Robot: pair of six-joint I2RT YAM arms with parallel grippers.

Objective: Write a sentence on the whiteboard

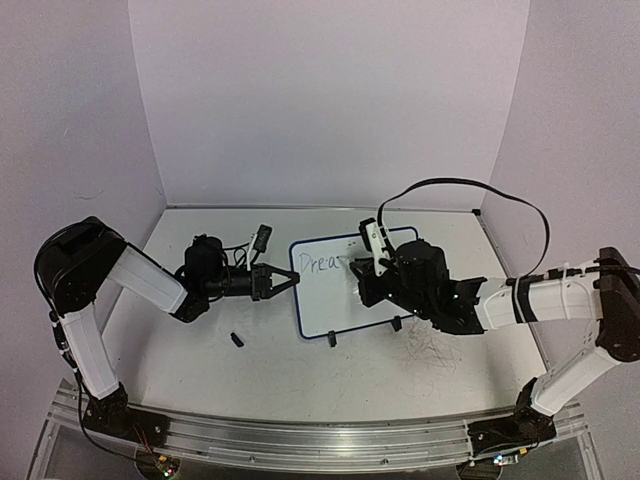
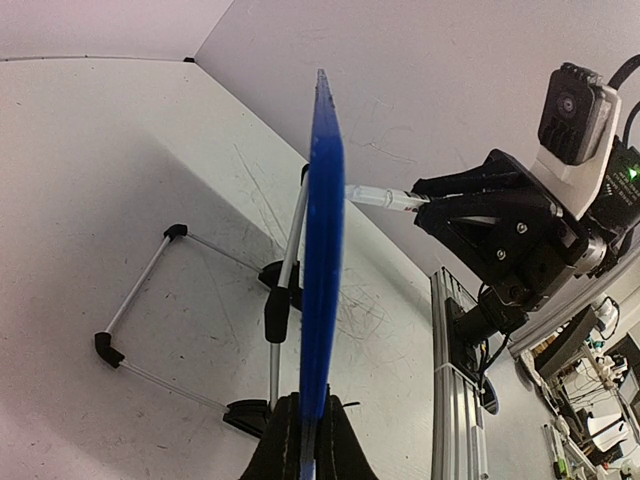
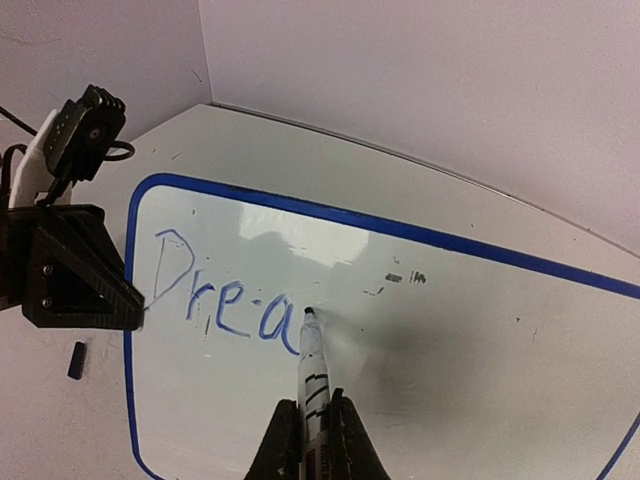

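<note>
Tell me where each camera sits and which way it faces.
Top external: above and behind, looking down on the blue-rimmed rectangular whiteboard; both arms show.
Left wrist: sights along the board's edge; left gripper shut on its rim.
Right wrist: faces the blue cursive writing; right gripper shut on a black-tipped marker.
Shared: each wrist view shows the other gripper.

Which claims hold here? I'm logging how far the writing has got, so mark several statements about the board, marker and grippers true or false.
1. The writing on the whiteboard reads "Drea". True.
2. The right gripper holds a marker with its tip at the last letter. True.
3. The left gripper hangs open, away from the whiteboard. False: it is shut on the whiteboard's blue rim.
4. The writing fills two full lines. False: only the first letters of one line are there.
5. A small dark piece lies on the whiteboard. False: it lies on the tabletop, left of the whiteboard.
</note>
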